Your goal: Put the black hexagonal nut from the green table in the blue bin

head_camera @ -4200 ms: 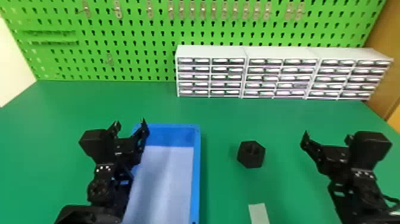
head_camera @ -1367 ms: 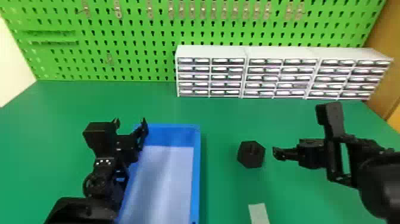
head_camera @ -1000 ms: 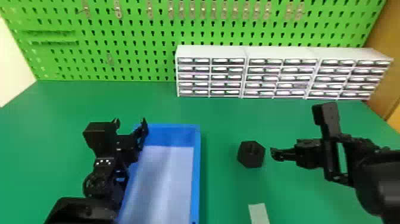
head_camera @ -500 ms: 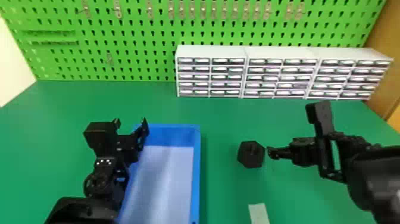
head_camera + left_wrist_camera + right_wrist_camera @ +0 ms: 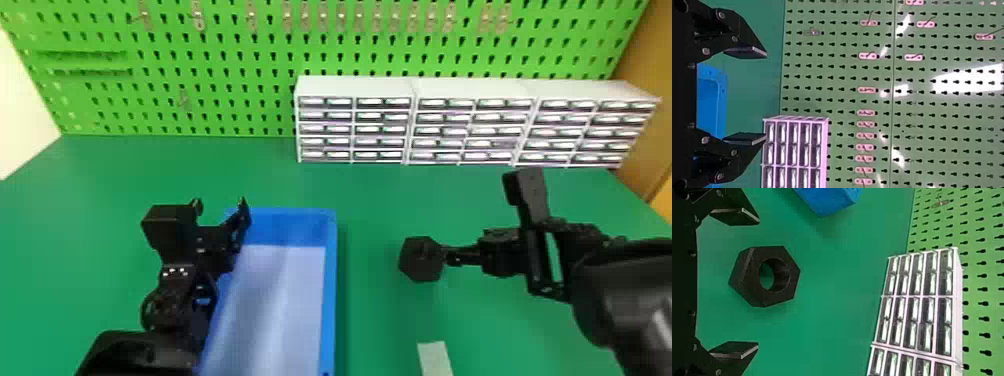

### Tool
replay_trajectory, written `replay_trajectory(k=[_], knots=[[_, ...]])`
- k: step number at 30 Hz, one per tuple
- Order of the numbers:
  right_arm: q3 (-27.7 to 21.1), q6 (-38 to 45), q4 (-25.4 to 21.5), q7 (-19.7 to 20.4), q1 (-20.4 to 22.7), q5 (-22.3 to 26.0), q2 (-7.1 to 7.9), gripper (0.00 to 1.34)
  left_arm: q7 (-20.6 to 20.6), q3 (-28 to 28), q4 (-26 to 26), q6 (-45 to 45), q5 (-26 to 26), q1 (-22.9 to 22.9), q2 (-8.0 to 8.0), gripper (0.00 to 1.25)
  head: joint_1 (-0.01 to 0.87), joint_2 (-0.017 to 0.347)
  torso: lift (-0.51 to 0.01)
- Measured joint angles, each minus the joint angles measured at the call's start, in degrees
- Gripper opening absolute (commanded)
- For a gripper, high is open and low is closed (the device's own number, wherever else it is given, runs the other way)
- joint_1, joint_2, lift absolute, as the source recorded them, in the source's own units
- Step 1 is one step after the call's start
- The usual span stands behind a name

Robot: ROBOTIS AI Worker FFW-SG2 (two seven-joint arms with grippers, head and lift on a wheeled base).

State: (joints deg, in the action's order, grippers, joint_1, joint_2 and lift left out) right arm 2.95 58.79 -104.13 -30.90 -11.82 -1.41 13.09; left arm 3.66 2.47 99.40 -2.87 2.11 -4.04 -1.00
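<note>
Progress check: the black hexagonal nut [image 5: 421, 260] is sitting on the green counter [image 5: 377, 320], off to the right of the blue bin [image 5: 328, 300], so the grab, carry and drop are all left to do. Lining up looks pretty much done though. My right tool [image 5: 758, 283] is spread wide with the nut still below and beyond the fingers, clear space on either side, so it's holding nothing. Lowering to the nut is next, I reckon. My left tool [image 5: 766, 95] is parked by the bin's far left corner, also wide open and empty.
</note>
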Motion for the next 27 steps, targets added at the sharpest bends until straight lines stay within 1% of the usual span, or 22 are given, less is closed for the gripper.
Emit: replay_trajectory(k=[8, 15, 22, 27], knots=[[1.4, 1.0, 1.9, -0.1, -1.5, -0.5, -0.04, 1.16, 0.0, 0.0, 0.0, 0.0, 0.0, 0.0, 0.0, 0.75, 0.657, 0.057, -0.095], [3.4, 2.9, 5.5, -1.5, -4.6, -2.1, -0.01, 1.16, 0.0, 0.0, 0.0, 0.0, -0.1, 0.0, -0.01, 0.75, 0.657, 0.057, -0.095], [4.2, 4.2, 8.7, -4.3, -7.5, -5.3, -0.23, 1.16, 0.0, 0.1, 0.0, 0.0, -0.2, 0.0, -0.01, 0.75, 0.657, 0.057, -0.095], [5.3, 5.1, 11.6, -8.3, -10.5, -9.7, -0.74, 1.16, 0.0, 0.1, 0.0, 0.0, -0.2, 0.0, -0.02, 0.75, 0.657, 0.057, -0.095]])
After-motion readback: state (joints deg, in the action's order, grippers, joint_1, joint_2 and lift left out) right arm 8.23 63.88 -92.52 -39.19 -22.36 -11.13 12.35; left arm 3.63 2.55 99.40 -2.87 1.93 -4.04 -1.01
